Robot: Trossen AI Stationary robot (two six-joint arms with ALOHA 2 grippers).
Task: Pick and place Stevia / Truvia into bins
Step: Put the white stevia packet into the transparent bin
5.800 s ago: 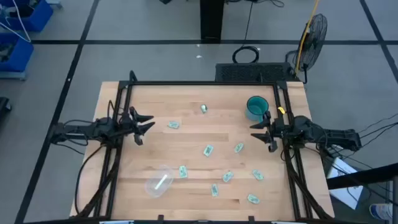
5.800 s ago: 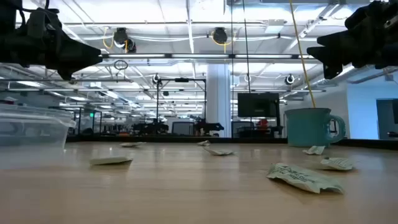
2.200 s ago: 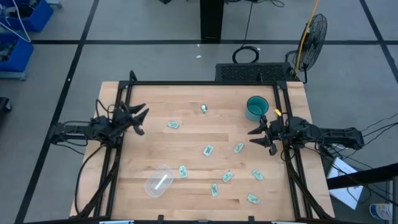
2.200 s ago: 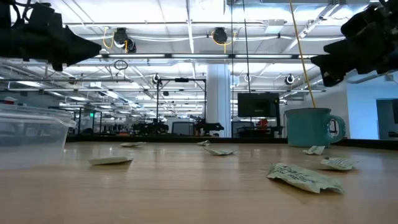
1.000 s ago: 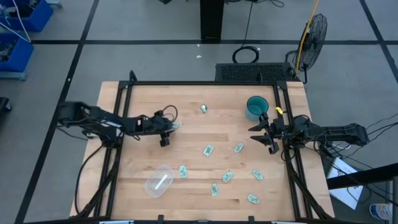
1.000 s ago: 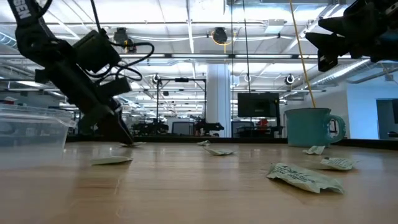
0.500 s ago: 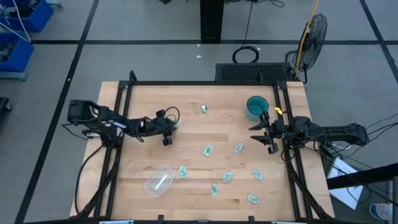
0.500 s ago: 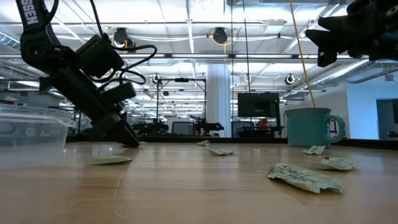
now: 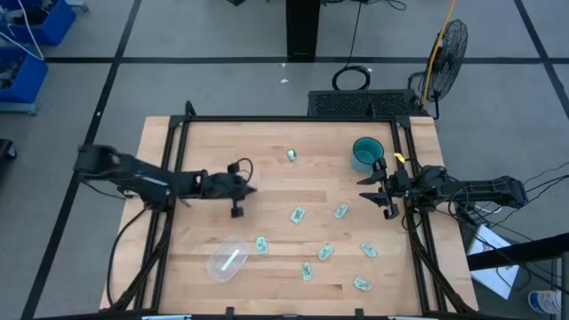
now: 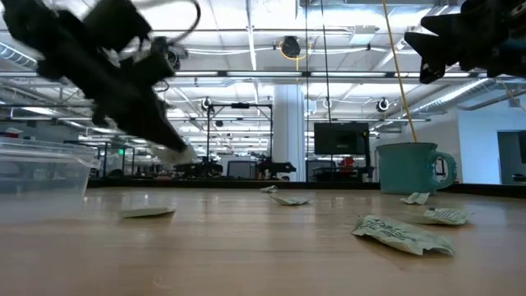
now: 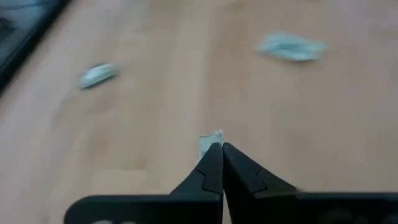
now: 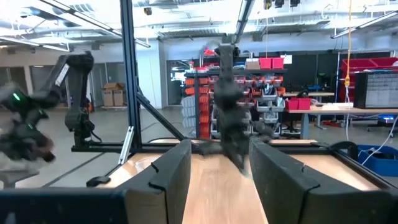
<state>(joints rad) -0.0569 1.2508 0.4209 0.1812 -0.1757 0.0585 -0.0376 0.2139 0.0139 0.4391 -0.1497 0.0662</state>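
The left gripper (image 11: 217,149) hangs above the left-middle of the table (image 9: 267,151), fingers pinched on a sachet (image 11: 210,139). Other sachets (image 9: 297,214) lie scattered toward the right and front. The tub (image 9: 227,259), near the front left, seems to hold one. The right gripper (image 9: 372,188) waits spread apart beside the mug (image 9: 365,153).

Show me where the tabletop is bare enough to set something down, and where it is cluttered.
Bare wood lies along the far edge left of the teal mug, and in the near-left corner beside the clear tub. Sachets crowd the near-right half. The left pincer, shut on a sachet, hangs over the left-centre; the right pincer waits at the right edge.
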